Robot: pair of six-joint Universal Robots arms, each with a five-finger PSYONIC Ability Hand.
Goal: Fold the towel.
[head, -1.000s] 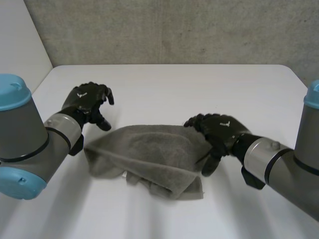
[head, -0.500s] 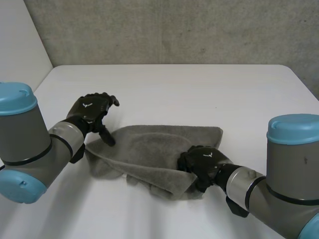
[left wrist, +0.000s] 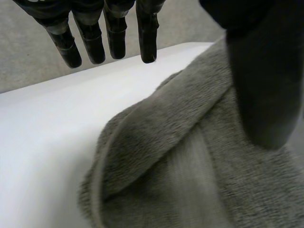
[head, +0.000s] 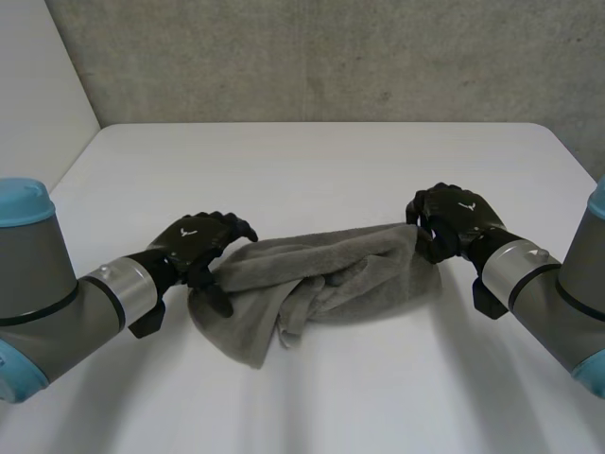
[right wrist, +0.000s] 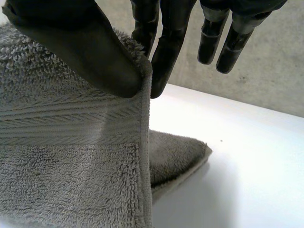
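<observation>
Towel (head: 321,284): grey terry, bunched into a long rumpled heap across the middle of the bench (head: 312,161), nearer the front edge than the back. Judged soft, limp and light. The thick pile should grip well, so little risk of slipping, but it will sag and drag wherever it is unsupported.

Right hand (head: 452,216): at the towel's right end, which is raised off the bench. Right wrist view: thumb (right wrist: 95,52) and two fingers pinch the hemmed edge (right wrist: 145,156); the other fingers (right wrist: 209,42) stand straight and clear.

Left hand (head: 194,248): at the towel's left end. Left wrist view: fingers (left wrist: 147,33) straight, past the cloth, holding nothing. Thumb (left wrist: 263,85) lies over the pile, possibly resting on it; can't tell.

Judgement: take hold at the hem corners, not mid-bunch. The left end needs a proper pinch before any spreading or folding.
</observation>
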